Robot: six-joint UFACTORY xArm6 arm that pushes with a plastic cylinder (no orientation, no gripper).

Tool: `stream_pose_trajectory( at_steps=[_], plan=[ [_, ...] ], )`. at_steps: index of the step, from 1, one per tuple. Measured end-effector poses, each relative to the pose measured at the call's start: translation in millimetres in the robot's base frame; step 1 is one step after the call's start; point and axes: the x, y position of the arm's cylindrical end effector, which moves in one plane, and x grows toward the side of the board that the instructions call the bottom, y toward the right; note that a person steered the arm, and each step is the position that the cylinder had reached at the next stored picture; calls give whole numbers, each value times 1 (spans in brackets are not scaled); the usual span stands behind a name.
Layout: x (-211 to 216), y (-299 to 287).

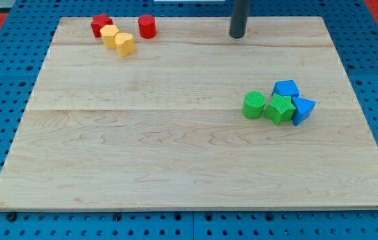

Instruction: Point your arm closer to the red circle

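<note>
Wooden board (175, 160), my tip (237, 36) right of red circle (147, 27) (well apart)

red blocks: two, a red circle (147, 27) and a red star-like block (100, 25)
yellow blocks: two (109, 35) (124, 44)
green blocks: two, a green cylinder (254, 105) and a green star (279, 109)
blue blocks: two (286, 89) (303, 110)
boards: one wooden board (142, 153)

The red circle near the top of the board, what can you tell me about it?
The red circle is a short, solid red cylinder standing upright on its flat end, its surface plain and matte like plastic. It sits on the wooden board near the top edge, toward the view's left. Nothing touches it: the yellow blocks and another red block lie just to its left, and my tip stands well to its right.
</note>
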Motion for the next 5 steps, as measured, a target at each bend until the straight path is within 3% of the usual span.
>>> stream_pose_trajectory(
  at_steps=[1, 5],
  plan=[
    [0, -72],
    [-51, -152]
  ],
)
